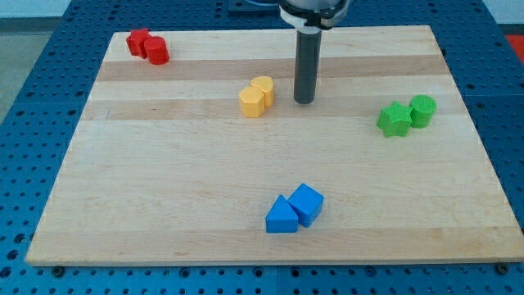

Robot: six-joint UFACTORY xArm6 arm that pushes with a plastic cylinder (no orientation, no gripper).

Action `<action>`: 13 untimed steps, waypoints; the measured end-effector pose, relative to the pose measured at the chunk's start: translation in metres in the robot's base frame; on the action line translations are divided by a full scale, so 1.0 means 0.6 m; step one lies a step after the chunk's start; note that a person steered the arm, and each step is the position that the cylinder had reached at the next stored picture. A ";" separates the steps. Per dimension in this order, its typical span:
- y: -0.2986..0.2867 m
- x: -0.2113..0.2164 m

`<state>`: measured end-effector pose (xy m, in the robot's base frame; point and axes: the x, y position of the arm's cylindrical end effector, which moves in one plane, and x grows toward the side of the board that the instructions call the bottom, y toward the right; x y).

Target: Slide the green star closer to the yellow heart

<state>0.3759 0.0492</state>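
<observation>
The green star point(395, 120) sits at the view's right, touching a green cylinder point(422, 110) on its right. My tip point(304, 101), a bare rod holding nothing, rests just right of the yellow heart point(263, 88). Risk: approaching carelessly, I'd shove the cylinder along too, or nudge the heart. The star looks small, chunky, bright green.

The green star point(395, 120) lies flat at the worktop's right, touching another green block. The yellow heart point(263, 88) lies far centre, touching another yellow block, well apart from the star.
</observation>
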 end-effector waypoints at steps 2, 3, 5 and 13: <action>0.020 0.108; 0.096 0.145; 0.243 0.161; 0.173 0.096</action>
<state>0.4334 0.1531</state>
